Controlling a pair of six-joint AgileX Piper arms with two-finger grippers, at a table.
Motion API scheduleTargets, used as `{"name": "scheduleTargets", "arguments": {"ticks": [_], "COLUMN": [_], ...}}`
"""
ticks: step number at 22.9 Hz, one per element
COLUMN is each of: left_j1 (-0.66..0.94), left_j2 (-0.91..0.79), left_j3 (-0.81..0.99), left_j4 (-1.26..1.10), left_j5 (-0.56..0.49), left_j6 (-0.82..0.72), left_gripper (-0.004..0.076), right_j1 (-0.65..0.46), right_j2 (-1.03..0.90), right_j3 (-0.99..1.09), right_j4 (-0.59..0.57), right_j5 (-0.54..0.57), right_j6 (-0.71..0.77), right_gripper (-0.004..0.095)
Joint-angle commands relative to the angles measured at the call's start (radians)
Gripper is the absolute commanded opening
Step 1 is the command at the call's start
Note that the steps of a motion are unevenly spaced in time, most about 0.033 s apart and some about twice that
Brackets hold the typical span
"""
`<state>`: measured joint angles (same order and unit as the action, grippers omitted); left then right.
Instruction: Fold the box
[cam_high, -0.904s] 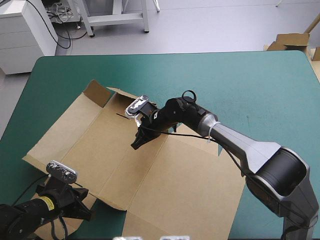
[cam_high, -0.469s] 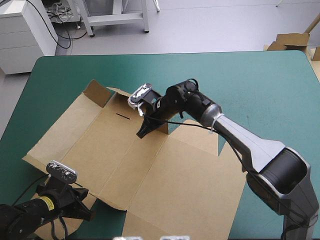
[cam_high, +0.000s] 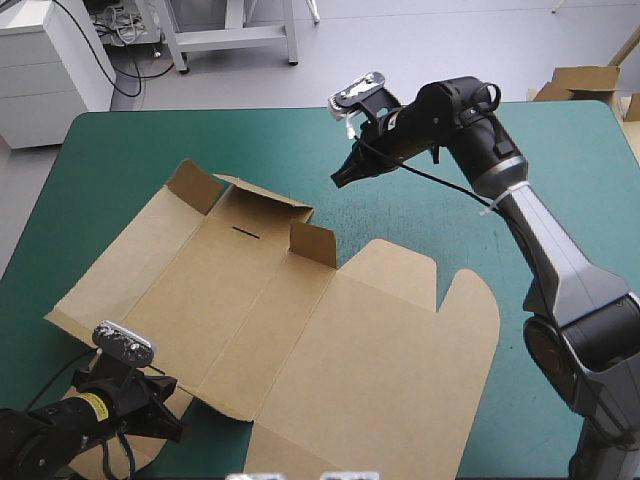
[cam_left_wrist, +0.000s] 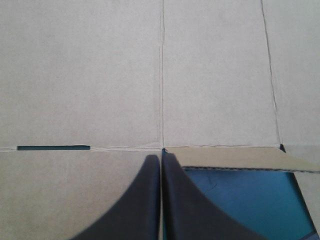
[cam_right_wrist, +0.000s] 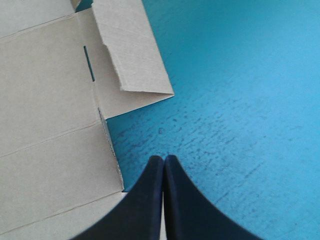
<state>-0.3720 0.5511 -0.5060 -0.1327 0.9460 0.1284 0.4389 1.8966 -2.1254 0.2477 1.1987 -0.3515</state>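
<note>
Mostly flat, the box (cam_high: 300, 340) lies left of centre on the desk (cam_high: 560, 200), several far flaps (cam_high: 313, 243) upright. Right tool (cam_high: 340, 178), closed and empty, hovers beyond it. Left tool (cam_left_wrist: 161, 157), closed, sits at the near edge. Raising a wall probably works best pushed low, square to its crease.

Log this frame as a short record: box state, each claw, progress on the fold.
box: brown sheet lying mostly flat on the teal-green cover
raised parts: small flaps standing up along its far edge
right claw: shut, empty, above the cover beyond the box's far edge
left claw: shut, at the box's near-left edge
progress: walls not yet folded up
</note>
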Motion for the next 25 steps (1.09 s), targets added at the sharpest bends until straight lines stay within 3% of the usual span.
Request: {"name": "scheduleTargets", "arguments": {"ticks": [1, 16, 25], "left_j1": [0.000, 0.000, 0.000], "left_j2": [0.003, 0.003, 0.003], "left_j3": [-0.026, -0.026, -0.026], "left_j4": [-0.014, -0.014, -0.014], "left_j5": [-0.046, -0.046, -0.046], "left_j6": [-0.001, 0.008, 0.008], "left_gripper": [-0.0008, -0.0008, -0.0008], "right_j1": [-0.024, -0.024, -0.024], "right_j2": [-0.096, -0.105, -0.105], "right_j3": [-0.039, -0.039, -0.037], "right_j4": [0.016, 0.014, -0.061], "right_j5": [-0.029, -0.029, -0.030], "right_j6": [0.003, 0.010, 0.095], "right_gripper": [-0.0022, -0.0003, 0.0389]}}
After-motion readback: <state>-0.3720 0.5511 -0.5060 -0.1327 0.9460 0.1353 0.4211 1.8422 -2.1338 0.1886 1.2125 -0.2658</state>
